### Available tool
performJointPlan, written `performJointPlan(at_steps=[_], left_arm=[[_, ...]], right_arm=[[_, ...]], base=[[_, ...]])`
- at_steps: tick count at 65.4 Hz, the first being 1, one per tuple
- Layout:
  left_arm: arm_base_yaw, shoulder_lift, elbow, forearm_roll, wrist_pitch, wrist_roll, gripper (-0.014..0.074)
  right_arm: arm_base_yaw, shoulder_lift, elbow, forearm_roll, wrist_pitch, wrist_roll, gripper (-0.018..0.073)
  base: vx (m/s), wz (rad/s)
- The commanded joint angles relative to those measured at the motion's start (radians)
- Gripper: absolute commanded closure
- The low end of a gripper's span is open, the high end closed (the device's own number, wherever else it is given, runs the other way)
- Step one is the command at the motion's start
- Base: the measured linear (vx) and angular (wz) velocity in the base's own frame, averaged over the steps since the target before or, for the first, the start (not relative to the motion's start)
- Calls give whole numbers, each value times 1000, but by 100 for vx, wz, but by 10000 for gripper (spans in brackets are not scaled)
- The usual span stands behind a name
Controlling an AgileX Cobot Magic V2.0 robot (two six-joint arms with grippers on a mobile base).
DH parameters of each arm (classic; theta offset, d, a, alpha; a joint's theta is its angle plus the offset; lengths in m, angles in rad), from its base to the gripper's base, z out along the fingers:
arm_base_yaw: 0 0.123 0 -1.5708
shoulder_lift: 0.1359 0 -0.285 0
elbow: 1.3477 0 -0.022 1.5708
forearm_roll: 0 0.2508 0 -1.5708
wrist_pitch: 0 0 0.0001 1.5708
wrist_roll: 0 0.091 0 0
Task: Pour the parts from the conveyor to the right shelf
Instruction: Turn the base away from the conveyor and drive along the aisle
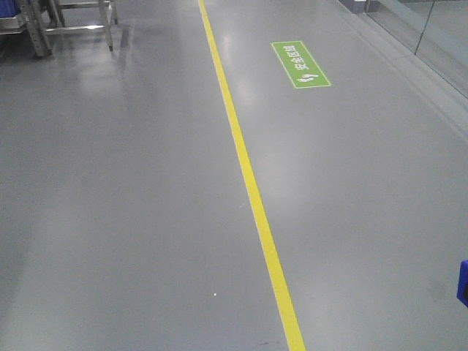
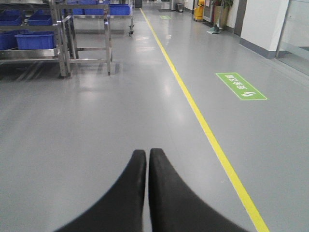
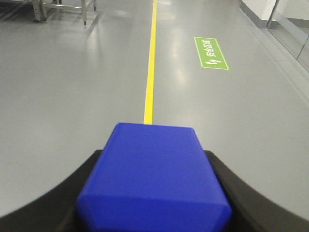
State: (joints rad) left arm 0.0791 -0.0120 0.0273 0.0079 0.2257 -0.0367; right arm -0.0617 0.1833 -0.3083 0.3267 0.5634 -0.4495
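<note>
A blue plastic block (image 3: 152, 188), one of the parts, fills the bottom of the right wrist view. My right gripper (image 3: 154, 154) is shut on it, with a black finger (image 3: 53, 205) on each side. A sliver of the same blue (image 1: 463, 282) shows at the right edge of the front view. My left gripper (image 2: 147, 152) is shut with nothing between its fingers, above bare floor. The conveyor is out of view. Far off at the upper left stands a steel rack with blue bins (image 2: 35, 40); I cannot tell whether it is the right shelf.
Glossy grey floor with a yellow line (image 1: 252, 191) runs ahead. A green floor sign (image 1: 300, 63) lies right of the line. A bare steel-legged table (image 2: 89, 34) stands at the far left beside the rack. A glass wall (image 1: 431, 29) borders the right side.
</note>
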Motion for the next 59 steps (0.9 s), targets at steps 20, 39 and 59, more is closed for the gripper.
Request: performJointPlan(at_steps=[20, 39, 59], left_arm=[[-7, -10, -20, -8, -68, -8, 603], [-7, -10, -20, -8, -68, -8, 603], [-7, -10, -20, -8, -68, -8, 603]], right_arm=[[-1, 13, -29, 9, -75, -9, 561], [-1, 13, -29, 9, -75, -9, 561], [-1, 13, -29, 9, -75, -9, 561]], base=[[29, -8], [38, 3], [42, 4]])
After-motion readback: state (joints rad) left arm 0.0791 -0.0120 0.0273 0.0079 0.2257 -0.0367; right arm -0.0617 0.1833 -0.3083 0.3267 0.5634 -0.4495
